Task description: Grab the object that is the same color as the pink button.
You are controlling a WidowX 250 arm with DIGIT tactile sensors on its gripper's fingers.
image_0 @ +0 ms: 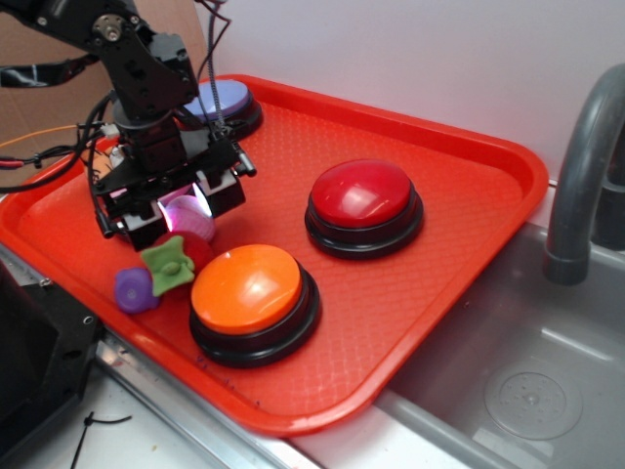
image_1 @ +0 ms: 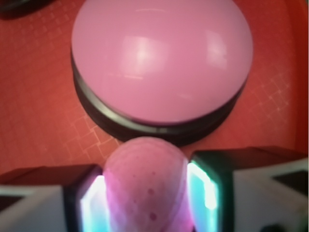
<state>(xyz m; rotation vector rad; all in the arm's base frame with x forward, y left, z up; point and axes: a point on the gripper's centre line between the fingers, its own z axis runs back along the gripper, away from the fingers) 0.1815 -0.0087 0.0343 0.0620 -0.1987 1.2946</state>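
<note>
The small pink ball (image_1: 145, 188) sits between the two fingers (image_1: 94, 205) of my tool (image_0: 181, 207), with its dimpled, ribbed surface filling the gap from one lit pad to the other, so my tool is closed narrowly around it and holds it. In the exterior view the ball (image_0: 188, 217) shows as a pale pink-lilac lump just below the fingers, low over the red tray (image_0: 469, 176) near its left front part. In the wrist view, right ahead of the ball and nearly touching it, stands the pink button (image_1: 161, 58), its pale dome on a black base; in the exterior view this same big button is hidden behind my tool. Beside the ball, toward the tray's front edge, lie a green-topped red toy (image_0: 174, 262) and a small purple toy (image_0: 135, 289), close to each other. Farther right on the tray is a red button (image_0: 363, 195), and behind my arm a lavender-blue button (image_0: 227, 100) sits near the tray's back rim. The tray rests partly over a grey sink (image_0: 527, 381), with a grey faucet (image_0: 586, 147) rising at the right.
</note>
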